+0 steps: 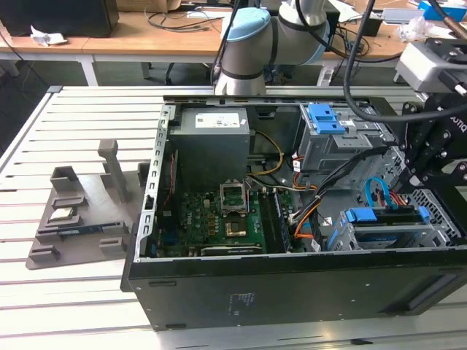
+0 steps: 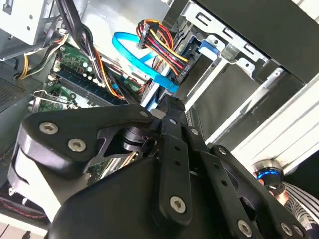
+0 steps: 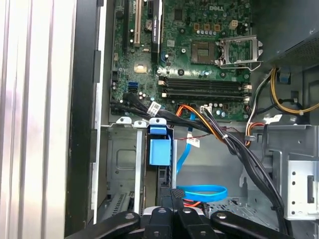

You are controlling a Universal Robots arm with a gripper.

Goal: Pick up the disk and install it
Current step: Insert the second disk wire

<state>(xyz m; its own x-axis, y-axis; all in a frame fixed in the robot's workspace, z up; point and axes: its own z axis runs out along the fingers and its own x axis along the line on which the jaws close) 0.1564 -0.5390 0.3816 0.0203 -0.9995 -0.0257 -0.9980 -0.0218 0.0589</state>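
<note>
The disk (image 1: 383, 219) lies in the drive cage at the front corner of the open computer case, on the exterior view's right, its blue carrier frame showing. In the first wrist view the carrier's blue tab (image 3: 159, 151) stands at the cage mouth. My gripper (image 1: 414, 195) hangs straight above the disk's end. In both wrist views its fingers (image 2: 169, 107) are closed together into one bar, with the tips (image 3: 172, 195) down at the disk's edge. Whether they press on it or pinch a thin lip I cannot tell.
A grey power supply box (image 1: 211, 138) and a blue latch (image 1: 326, 117) sit at the case's rear. The motherboard (image 3: 199, 59) lies beside the cage. A blue flat cable (image 3: 199, 191) and orange-yellow wires (image 2: 159, 45) run close to the gripper. A grey fixture (image 1: 80, 211) stands on the slatted table.
</note>
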